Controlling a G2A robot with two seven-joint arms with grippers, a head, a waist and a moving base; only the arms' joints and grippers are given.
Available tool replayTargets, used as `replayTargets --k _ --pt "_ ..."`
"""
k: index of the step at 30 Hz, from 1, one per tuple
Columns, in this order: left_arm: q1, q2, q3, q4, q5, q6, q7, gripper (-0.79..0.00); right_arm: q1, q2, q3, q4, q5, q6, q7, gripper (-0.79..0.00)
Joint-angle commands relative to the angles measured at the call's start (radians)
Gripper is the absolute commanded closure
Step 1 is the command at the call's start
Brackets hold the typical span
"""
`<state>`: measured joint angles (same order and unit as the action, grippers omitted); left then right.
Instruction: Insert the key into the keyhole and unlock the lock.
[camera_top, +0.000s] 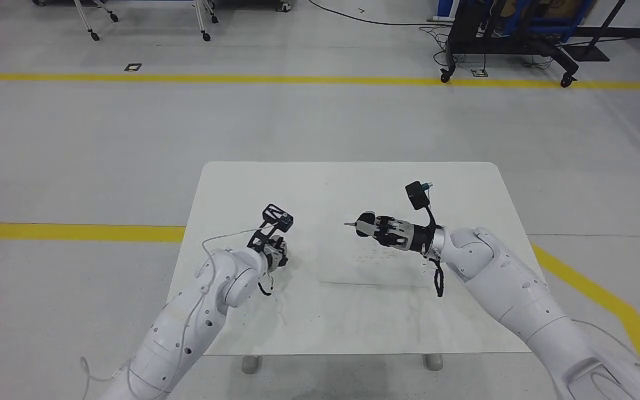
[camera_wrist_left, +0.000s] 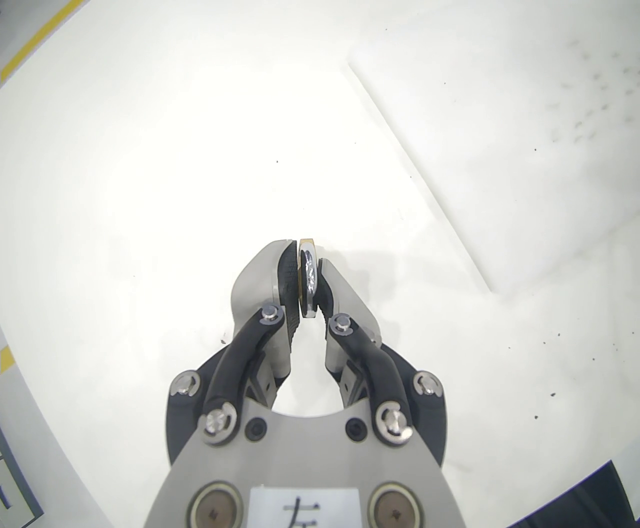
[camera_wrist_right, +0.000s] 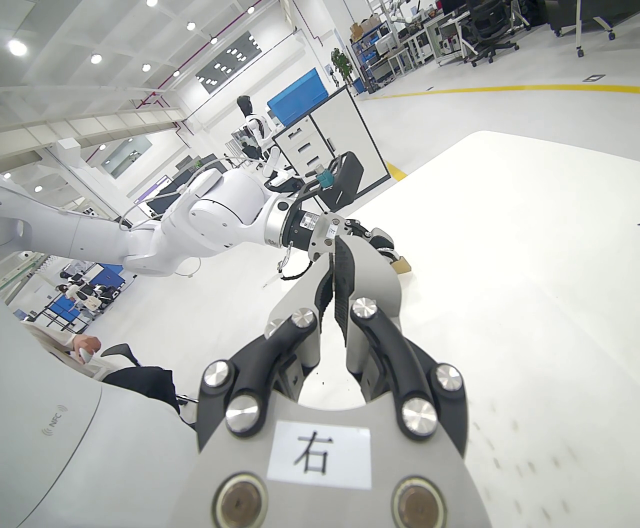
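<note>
Left gripper (camera_wrist_left: 305, 256) pinching lock (camera_wrist_left: 309, 286); right gripper (camera_top: 364, 225) clamped on key (camera_top: 349, 224), well apart. Square key tip to keyhole, approach slowly.

Between the lock (camera_wrist_left: 307, 285) in the left gripper (camera_top: 279, 248) and the key (camera_top: 347, 224) in the right gripper (camera_top: 361, 224) the way is open, with the key well above the table (camera_top: 400, 190).

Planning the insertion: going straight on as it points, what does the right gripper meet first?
Probably the lock held in the left gripper, straight ahead; depth is unclear.
</note>
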<state>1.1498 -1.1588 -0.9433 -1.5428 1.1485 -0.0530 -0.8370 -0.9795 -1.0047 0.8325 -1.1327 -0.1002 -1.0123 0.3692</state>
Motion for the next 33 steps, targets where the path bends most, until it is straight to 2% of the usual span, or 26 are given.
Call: replayTargets --k 1,6,10,14,21,31,33 --pt "0.003 0.0 -0.004 0.0 0.0 0.0 -0.003 -0.068 0.0 0.0 0.0 0.0 0.0 0.0 0.0 0.0" --pt "0.008 -0.001 -0.016 -0.002 0.0 -0.004 -0.008 -0.046 0.0 0.0 0.0 0.0 0.0 0.0 0.0 0.0" --pt "0.012 -0.001 -0.022 -0.007 0.001 -0.006 -0.014 0.0 0.0 0.0 0.0 0.0 0.0 0.0 0.0 0.0" --pt "0.016 -0.002 -0.027 -0.011 0.004 -0.006 -0.015 0.0 0.0 0.0 0.0 0.0 0.0 0.0 0.0 0.0" --pt "-0.006 -0.01 -0.019 0.036 0.017 -0.007 -0.017 0.0 0.0 0.0 0.0 0.0 0.0 0.0 0.0 0.0" --pt "0.001 -0.014 -0.036 0.032 0.008 -0.027 0.045 0.0 0.0 0.0 0.0 0.0 0.0 0.0 0.0 0.0" --pt "0.003 -0.014 -0.048 0.031 -0.01 -0.045 0.095 0.0 0.0 0.0 0.0 0.0 0.0 0.0 0.0 0.0"
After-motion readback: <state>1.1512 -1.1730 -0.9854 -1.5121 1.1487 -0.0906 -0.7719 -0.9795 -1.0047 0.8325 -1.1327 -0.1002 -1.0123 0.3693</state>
